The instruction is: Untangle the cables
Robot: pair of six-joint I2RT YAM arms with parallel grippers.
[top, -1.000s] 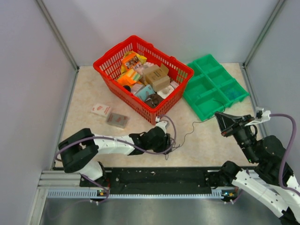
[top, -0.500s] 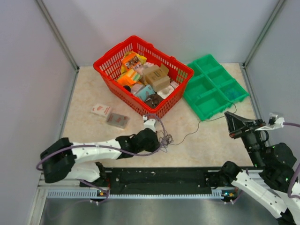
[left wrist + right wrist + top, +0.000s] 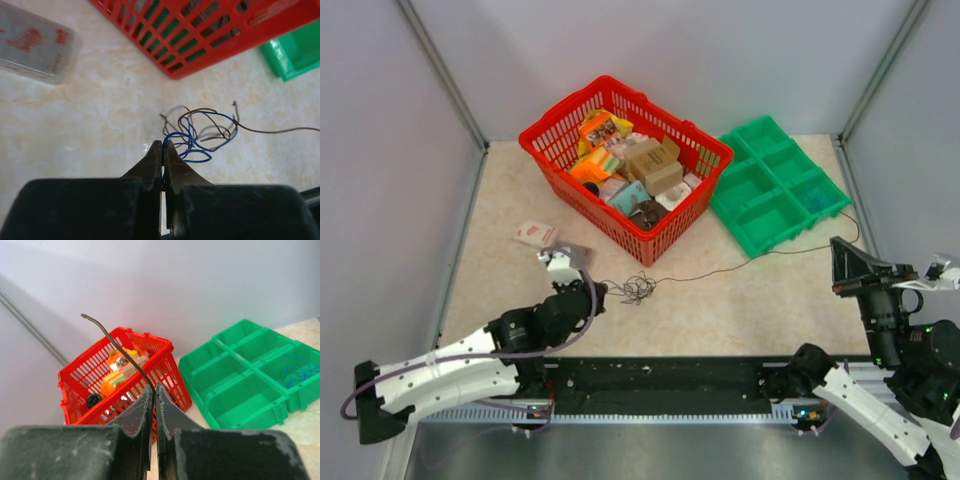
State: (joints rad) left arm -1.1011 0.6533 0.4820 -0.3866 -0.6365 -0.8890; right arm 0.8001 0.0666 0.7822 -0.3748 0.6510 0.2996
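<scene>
The cables form a small tangle of dark and blue loops on the table, in front of the red basket. In the left wrist view the tangle lies just beyond my left gripper, which is shut on a blue strand. From above, the left gripper sits just left of the knot. One dark cable runs taut from the tangle to the right. My right gripper is shut on that dark cable, whose free end sticks up past the right gripper.
A red basket full of small boxes stands at the back centre. A green compartment tray lies to its right, with a blue wire in one cell. Two flat packets lie left of the basket, close to my left wrist.
My left gripper closed on the blue strand and drew back to the left, dragging the tangle with it. My right gripper moved right, pulling the dark cable straight.
</scene>
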